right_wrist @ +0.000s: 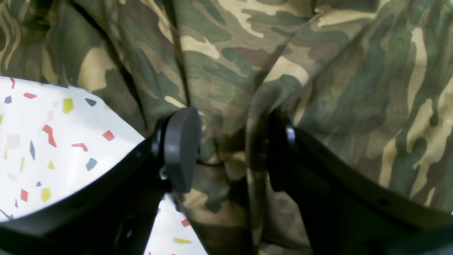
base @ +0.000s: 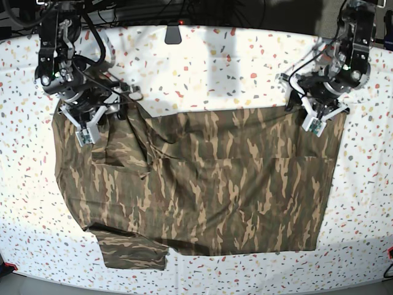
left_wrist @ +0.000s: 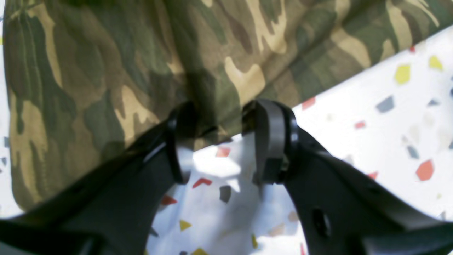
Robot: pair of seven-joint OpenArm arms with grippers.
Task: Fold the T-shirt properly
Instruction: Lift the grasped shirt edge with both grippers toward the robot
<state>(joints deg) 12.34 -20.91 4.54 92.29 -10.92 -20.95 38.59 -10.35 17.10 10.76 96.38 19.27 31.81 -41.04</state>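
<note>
The camouflage T-shirt [base: 209, 184] lies spread on the speckled white table [base: 202, 67], with a crumpled fold near its far left corner. One sleeve [base: 132, 255] sticks out at the front left. My left gripper [base: 313, 123] is at the shirt's far right corner. In the left wrist view it [left_wrist: 224, 122] is open, with the shirt's edge [left_wrist: 124, 63] between its fingertips. My right gripper [base: 86, 132] is at the far left corner. In the right wrist view it [right_wrist: 230, 148] is open, jaws apart around a bunched ridge of the shirt [right_wrist: 318, 71].
The table [left_wrist: 371, 117] is bare beyond the shirt's far edge and along the sides. A small black fixture [base: 173, 34] sits at the table's back edge, with cables behind both arms. The table's front edge runs just below the shirt's hem.
</note>
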